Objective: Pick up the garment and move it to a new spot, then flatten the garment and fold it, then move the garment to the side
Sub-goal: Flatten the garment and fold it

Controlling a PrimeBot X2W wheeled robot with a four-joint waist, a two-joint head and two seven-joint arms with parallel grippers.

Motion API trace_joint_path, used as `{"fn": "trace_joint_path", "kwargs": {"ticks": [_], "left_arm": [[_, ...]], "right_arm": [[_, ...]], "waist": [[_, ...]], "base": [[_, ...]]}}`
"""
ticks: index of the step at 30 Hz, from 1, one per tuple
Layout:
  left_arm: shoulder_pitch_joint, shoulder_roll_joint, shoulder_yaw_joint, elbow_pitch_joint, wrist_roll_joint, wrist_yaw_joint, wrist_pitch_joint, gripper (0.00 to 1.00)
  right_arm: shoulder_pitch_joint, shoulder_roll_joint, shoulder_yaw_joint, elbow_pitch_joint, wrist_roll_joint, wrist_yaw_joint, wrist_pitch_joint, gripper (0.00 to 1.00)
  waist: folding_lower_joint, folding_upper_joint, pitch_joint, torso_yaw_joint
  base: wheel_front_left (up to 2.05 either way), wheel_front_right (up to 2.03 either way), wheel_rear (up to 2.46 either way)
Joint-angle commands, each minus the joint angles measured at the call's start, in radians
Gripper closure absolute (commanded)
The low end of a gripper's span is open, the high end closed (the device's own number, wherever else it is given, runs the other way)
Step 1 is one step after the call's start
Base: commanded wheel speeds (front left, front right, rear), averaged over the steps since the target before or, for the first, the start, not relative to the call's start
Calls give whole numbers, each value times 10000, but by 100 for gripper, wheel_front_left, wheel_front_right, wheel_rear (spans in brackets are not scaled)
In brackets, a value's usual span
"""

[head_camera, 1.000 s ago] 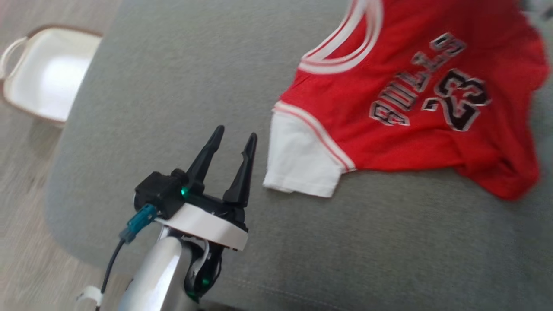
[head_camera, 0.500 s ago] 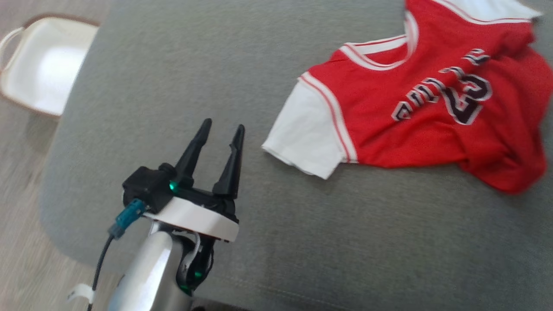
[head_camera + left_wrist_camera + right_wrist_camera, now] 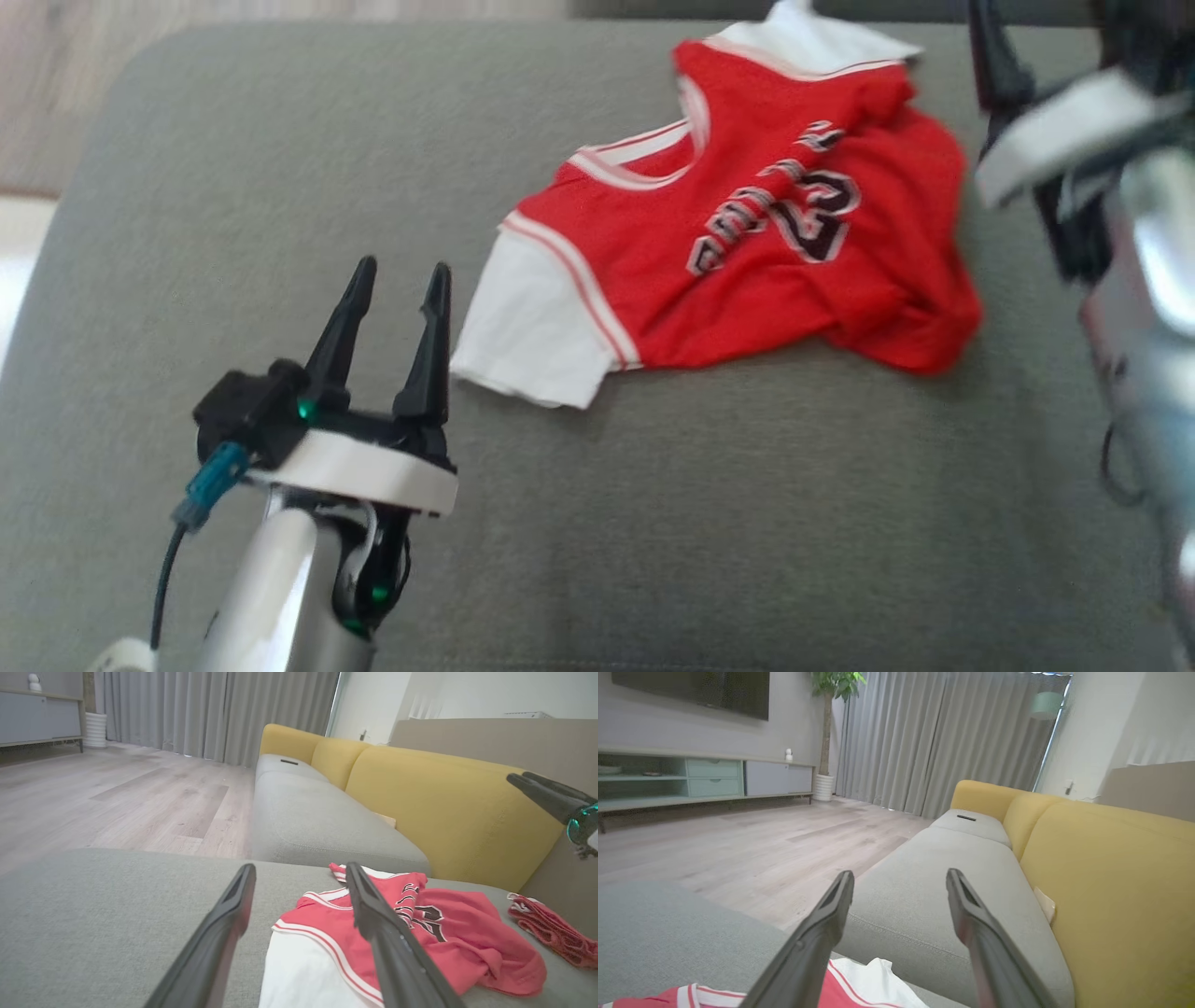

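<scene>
Left claw (image 3: pixel 401 273) hovers low over the grey cushion (image 3: pixel 233 140), its two dark fingers spread wide with nothing between them and aimed toward twelve o'clock in the head view. The red jersey (image 3: pixel 747 252) it is charged with folding lies at its one o'clock, face up with lettering and number showing. Just beside the left fingertips, at two o'clock, is the near white sleeve (image 3: pixel 532 336); the far white sleeve (image 3: pixel 812 42) points to twelve o'clock at the cushion's far edge. The right claw (image 3: pixel 900 873), equally wide and holding nothing, hangs raised at the jersey's three o'clock, clear of the cloth, its wrist camera looking out past that far sleeve toward a yellow sofa (image 3: pixel 1111 868). The garment appears to be at its new spot but is not yet flat: the hem (image 3: pixel 924 327) is bunched at four o'clock and the body slumps in folds. That likely explains the stance, one claw on each side of the shirt. The left is low enough to pinch the near sleeve or shoulder, and the right is raised off to the right, beyond the jersey. A second red cloth (image 3: pixel 551 935) lies apart at the jersey's three o'clock in the left wrist view, where a careless reach might snag it.
</scene>
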Motion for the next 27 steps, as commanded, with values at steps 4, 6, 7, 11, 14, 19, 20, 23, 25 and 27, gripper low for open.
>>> {"fn": "trace_joint_path", "kwargs": {"ticks": [4,6,7,11,14,19,20,23,25,27], "left_arm": [[167,85,606,-482,59,-24,-59,0],[292,85,703,-555,81,-20,-59,0],[362,85,760,-592,95,-18,-59,0],[577,85,962,-725,134,7,-59,0],[634,85,1048,-777,171,-8,-59,0],[665,85,1127,-811,247,-43,-59,0],[658,85,1112,-806,257,-52,-59,0],[602,85,1080,-794,264,-78,-59,0],[559,85,1023,-754,296,-106,-59,0],[509,85,968,-729,321,-138,-59,0]], "right_arm": [[2314,521,-677,-2089,-249,-9,-102,0],[3427,806,-1245,-2887,-412,-9,-103,0],[3965,986,-1526,-3265,-525,-9,-103,0],[5808,1691,-2084,-4554,-1411,-9,-103,0],[6836,2241,-2703,-5259,-1674,-9,-104,0],[7894,2554,-3299,-5882,-1595,-9,-104,0],[7989,2561,-3299,-5928,-1386,-9,-104,0],[8127,2567,-3203,-5830,-940,-9,-104,0],[8090,2569,-3126,-5626,-706,-9,-60,0],[7980,2570,-3085,-5312,-473,-9,128,0]], "waist": [[0,0,-714,-777],[0,0,-844,-923],[0,0,-884,-988],[0,0,-982,-1235],[0,0,-1005,-1318],[0,0,-928,-1384],[0,0,-895,-1376],[0,0,-788,-1321],[0,0,-696,-1241],[0,0,-592,-1137]], "base": [[0,0,0],[0,0,0],[0,0,0],[0,0,0],[0,0,0],[0,0,0],[0,0,0],[0,0,0],[0,0,0],[0,0,0]]}}
